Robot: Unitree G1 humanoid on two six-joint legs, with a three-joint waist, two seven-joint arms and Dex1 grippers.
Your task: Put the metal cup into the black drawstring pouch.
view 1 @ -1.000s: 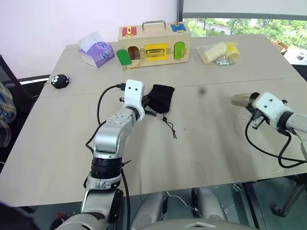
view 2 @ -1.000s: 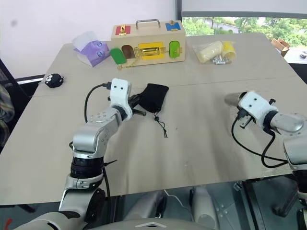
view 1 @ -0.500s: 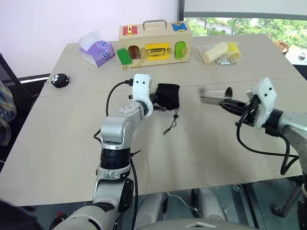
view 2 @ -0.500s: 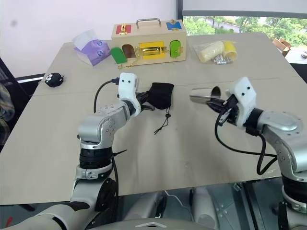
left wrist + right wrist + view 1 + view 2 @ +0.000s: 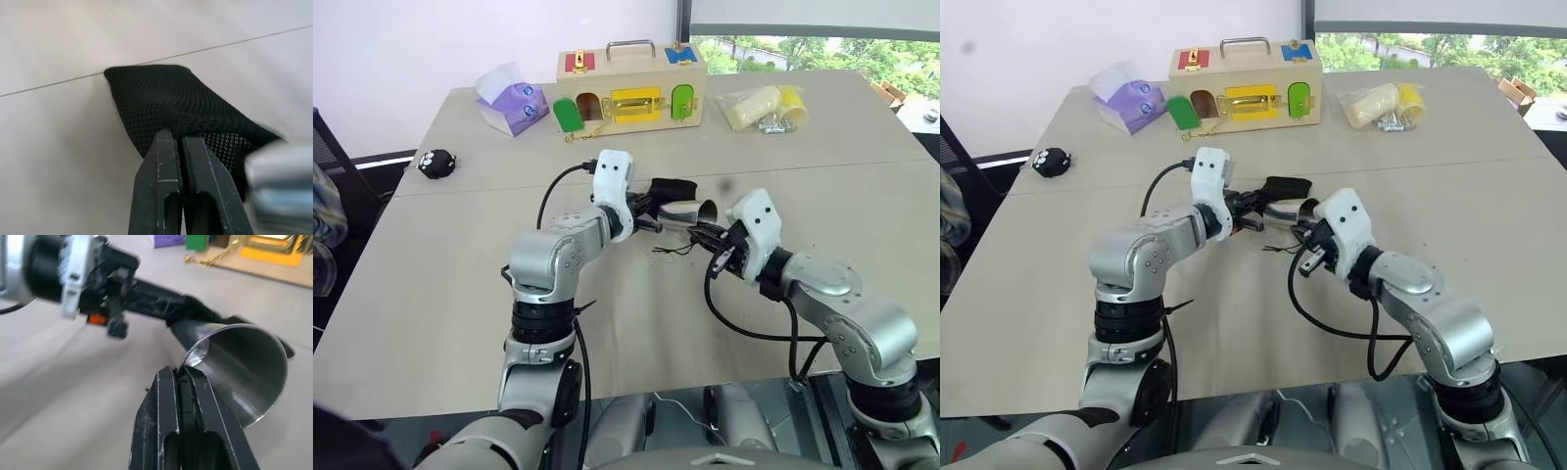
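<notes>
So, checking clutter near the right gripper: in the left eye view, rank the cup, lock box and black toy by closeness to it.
From the right gripper:
1. Cup, pinched at its rim.
2. Lock box, at the table's back.
3. Black toy, far left.

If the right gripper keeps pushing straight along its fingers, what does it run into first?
Probably the black drawstring pouch pinched by the left gripper. The right gripper clamps the metal cup by its rim, and the cup's base already reaches the pouch, though depth there is unclear.

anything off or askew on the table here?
Nothing spilled or damaged. The black drawstring pouch is lifted off the table by the left pincer, its cord dangling loose. The right pincer pinches the metal cup by its rim, tipped sideways with its base end at the pouch.
</notes>
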